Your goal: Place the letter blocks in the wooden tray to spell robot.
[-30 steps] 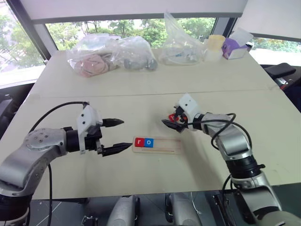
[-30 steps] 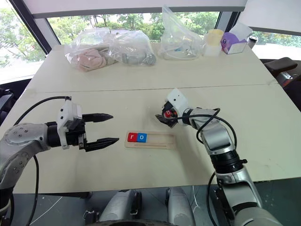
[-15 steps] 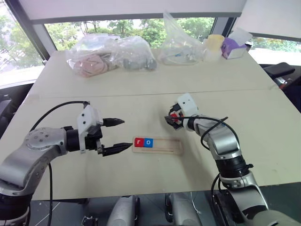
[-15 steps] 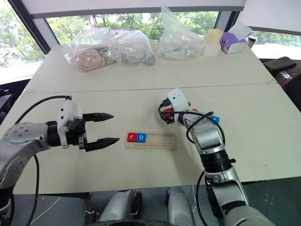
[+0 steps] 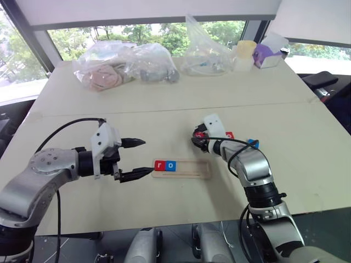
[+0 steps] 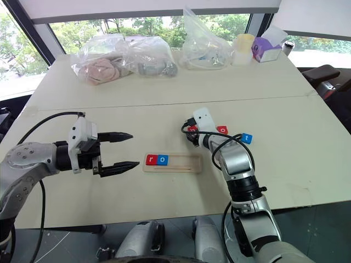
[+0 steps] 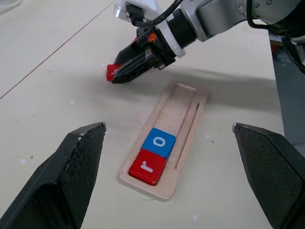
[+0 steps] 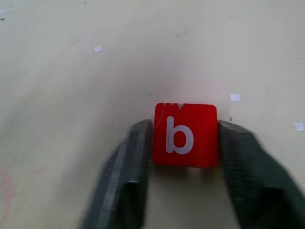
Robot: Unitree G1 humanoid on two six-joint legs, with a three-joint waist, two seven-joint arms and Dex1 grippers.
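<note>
From the head views, the tray point(image 5: 181, 168) lies on the bench point(image 5: 164, 109) between the two arms. Its left end already carries a red r block point(image 5: 159, 165) and a blue o block point(image 5: 171, 165), touching each other; the rest of the slot is free. The left gripper point(image 5: 138, 159) hovers just left of the tray with its fingers wide apart and nothing in them. The right gripper point(image 5: 198, 138) is down on the bench behind the right end of the tray. A red block point(image 6: 222, 130) and a blue block point(image 6: 246, 138) lie to its right.

In the left wrist view, the right gripper pinches a red tile low at the bench.

In the right wrist view, the fingers point(image 8: 126, 167) are clamped on the b block point(image 8: 185, 135), one on each side edge. The tile is small, flat, stiff and probably light. Its glossy face may slip, so the side edges seem the best hold.
</note>
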